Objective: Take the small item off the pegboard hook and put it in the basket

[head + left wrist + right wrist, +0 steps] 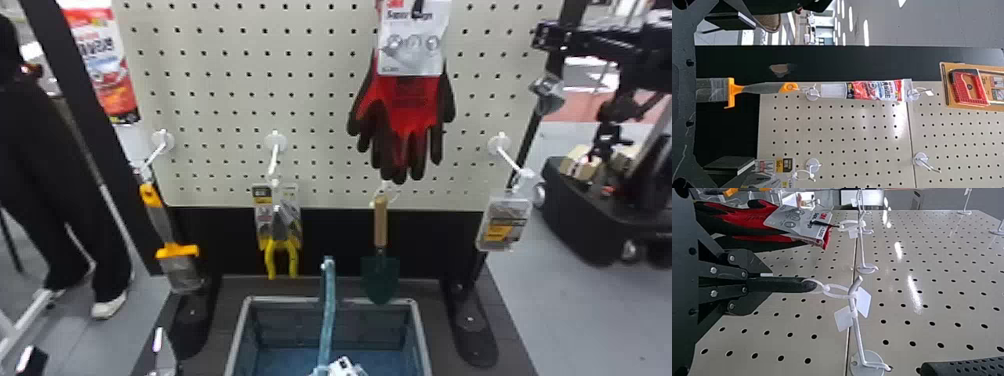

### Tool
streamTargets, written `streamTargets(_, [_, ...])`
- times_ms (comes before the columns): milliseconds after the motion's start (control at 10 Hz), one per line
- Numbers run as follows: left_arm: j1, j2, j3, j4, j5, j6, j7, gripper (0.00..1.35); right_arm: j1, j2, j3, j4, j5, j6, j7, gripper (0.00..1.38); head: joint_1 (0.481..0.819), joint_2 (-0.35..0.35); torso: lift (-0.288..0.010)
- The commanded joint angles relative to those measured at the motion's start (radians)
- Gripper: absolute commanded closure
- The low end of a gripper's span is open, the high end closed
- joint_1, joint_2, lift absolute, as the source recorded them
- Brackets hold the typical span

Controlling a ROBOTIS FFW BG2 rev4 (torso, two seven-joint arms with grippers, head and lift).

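Note:
At the upper right of the head view my right gripper [544, 37] is beside the pegboard [320, 95], with a silver part [547, 95] just below. In the right wrist view my right gripper [766, 276] is shut on a black-handled item [785, 284]. A white tie joins its end to a loop around the white hook [857, 329]. The basket [330, 300] stands below the board. My left gripper [96, 354] is at the lower left of the head view. It is open with nothing between its fingers in the left wrist view [750, 94].
Red and black gloves [412, 110] hang left of my right gripper. A scraper [175, 250], yellow-handled pliers [280, 245], a trowel [381, 270] and a small pack [505, 222] hang lower down. A blue bar [327, 310] rises over the basket, beside a white item [344, 366].

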Motion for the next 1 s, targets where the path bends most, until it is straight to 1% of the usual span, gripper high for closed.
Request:
streamTargets(0, [0.000,0.000,0.000,0.000,0.000,0.000,0.000,0.10,0.003,0.000,0.000,0.000,-0.007,-0.005,0.000,1.26,0.549,0.000,-0.100])
streamTargets(900, [0.002,0.000,0.002,-0.002,0.003,-0.003,0.000,0.10,0.005,0.005,-0.006,-0.007,-0.015,-0.015,0.000,1.26,0.549,0.000,-0.100])
